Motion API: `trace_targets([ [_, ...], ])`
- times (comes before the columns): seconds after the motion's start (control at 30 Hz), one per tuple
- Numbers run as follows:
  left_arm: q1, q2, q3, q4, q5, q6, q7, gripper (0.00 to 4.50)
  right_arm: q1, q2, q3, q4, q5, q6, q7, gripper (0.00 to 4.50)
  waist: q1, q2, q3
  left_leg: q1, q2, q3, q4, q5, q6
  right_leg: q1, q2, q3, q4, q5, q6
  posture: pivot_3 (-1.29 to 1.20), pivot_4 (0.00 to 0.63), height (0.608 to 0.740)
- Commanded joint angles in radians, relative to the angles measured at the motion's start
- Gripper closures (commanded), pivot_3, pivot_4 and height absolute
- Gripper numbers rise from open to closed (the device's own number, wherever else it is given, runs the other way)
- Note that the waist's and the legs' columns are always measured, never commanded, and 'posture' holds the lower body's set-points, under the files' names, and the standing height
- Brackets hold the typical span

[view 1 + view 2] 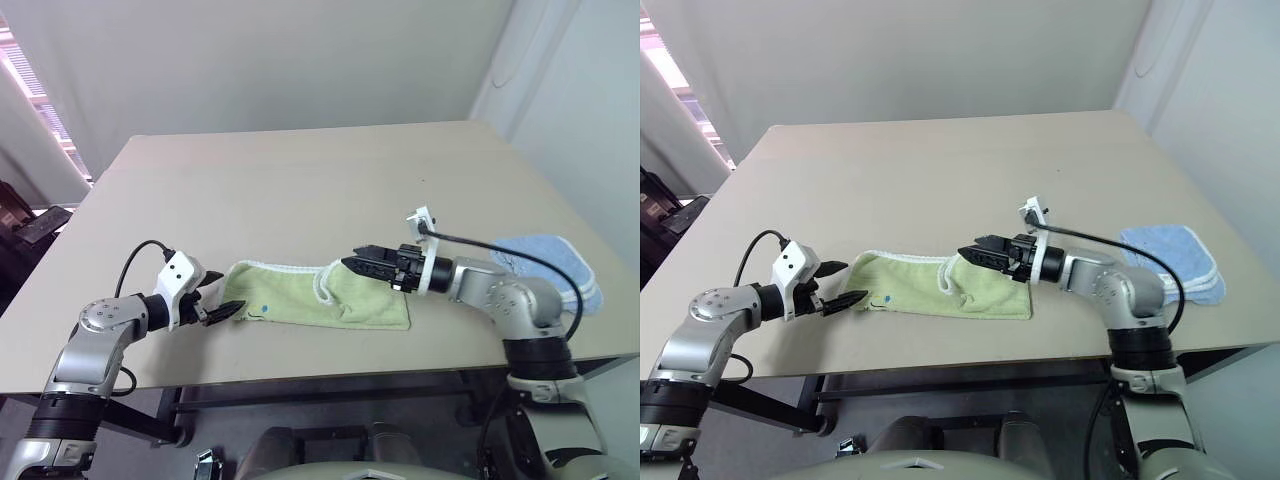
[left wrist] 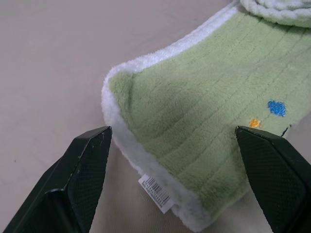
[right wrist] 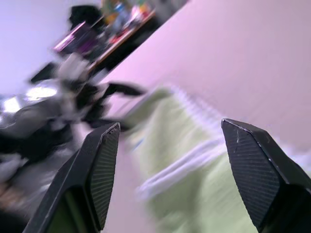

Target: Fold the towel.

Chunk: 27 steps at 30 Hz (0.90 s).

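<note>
The light green towel lies as a folded strip near the table's front edge. Its white stitched edging runs round a corner, with a blue embroidered mark and an orange one beside it. My left gripper is open at the towel's left end, and that corner sits in the gap between its two fingers, ungripped. My right gripper hovers open just above the towel's right half, pointing left, with nothing between its fingers.
A light blue folded cloth rests at the table's right edge, behind my right arm. The beige table stretches bare behind the towel. A small white barcode label sticks out from the towel's corner.
</note>
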<state>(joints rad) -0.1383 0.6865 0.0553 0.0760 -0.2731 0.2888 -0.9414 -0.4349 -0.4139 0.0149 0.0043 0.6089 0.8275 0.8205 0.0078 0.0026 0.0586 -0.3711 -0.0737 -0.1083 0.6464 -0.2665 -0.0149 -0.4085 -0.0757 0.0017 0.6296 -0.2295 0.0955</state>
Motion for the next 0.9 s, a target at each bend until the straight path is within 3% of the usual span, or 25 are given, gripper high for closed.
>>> trace_targets([
  [0.03, -0.025, 0.018, 0.024, -0.015, -0.007, -0.009, -0.002, 0.22, 0.016, 0.010, 0.089, 0.067, -0.096, -0.166, 0.082, 1.01, 0.001, 0.000, 0.000, 0.000, 0.000, 0.000, 0.000, 0.000, 0.000, 0.000, 0.000, 0.000, 0.000, 0.000, 0.000, 0.00, 0.000, 0.740],
  [0.27, -0.029, 0.009, 0.045, -0.091, -0.059, 0.037, -0.006, 0.22, -0.005, 0.091, 0.116, 0.216, -0.211, -0.419, 0.085, 1.01, -0.001, 0.000, 0.000, 0.000, -0.001, 0.000, 0.000, 0.000, 0.000, 0.000, 0.000, 0.001, 0.000, 0.000, -0.001, 0.00, 0.000, 0.740],
  [0.47, -0.184, -0.052, 0.009, -0.134, -0.155, 0.124, -0.022, 0.22, -0.005, 0.045, 0.018, 0.104, -0.082, -0.306, 0.143, 1.01, 0.007, 0.000, 0.000, 0.000, -0.001, -0.001, 0.001, 0.000, 0.000, 0.001, 0.000, 0.000, 0.000, 0.000, -0.001, 0.00, 0.000, 0.740],
  [0.57, -0.278, -0.105, -0.048, -0.080, -0.145, 0.131, -0.042, 0.84, 0.005, 0.006, -0.011, 0.078, -0.062, -0.280, 0.156, 1.63, 0.005, 0.000, 0.000, 0.001, -0.002, -0.001, 0.002, 0.000, 0.000, 0.003, 0.000, 0.000, 0.000, 0.001, -0.001, 0.00, 0.000, 0.740],
  [0.83, -0.446, -0.266, -0.221, 0.149, -0.020, -0.010, -0.096, 3.69, 0.031, -0.028, 0.019, 0.111, -0.121, -0.327, 0.171, 4.49, -0.001, 0.000, 0.000, 0.002, 0.000, 0.000, 0.001, 0.000, 0.000, 0.003, 0.002, 0.001, 0.000, 0.001, 0.000, 0.00, 0.000, 0.740],
  [0.9, -0.457, -0.299, -0.259, 0.181, -0.012, -0.030, -0.136, 4.36, 0.029, -0.019, 0.028, 0.142, -0.144, -0.338, 0.157, 4.50, 0.000, 0.000, 0.000, 0.002, 0.000, 0.000, 0.001, 0.000, 0.000, 0.003, 0.002, 0.001, 0.000, 0.001, 0.000, 0.00, 0.000, 0.740],
])
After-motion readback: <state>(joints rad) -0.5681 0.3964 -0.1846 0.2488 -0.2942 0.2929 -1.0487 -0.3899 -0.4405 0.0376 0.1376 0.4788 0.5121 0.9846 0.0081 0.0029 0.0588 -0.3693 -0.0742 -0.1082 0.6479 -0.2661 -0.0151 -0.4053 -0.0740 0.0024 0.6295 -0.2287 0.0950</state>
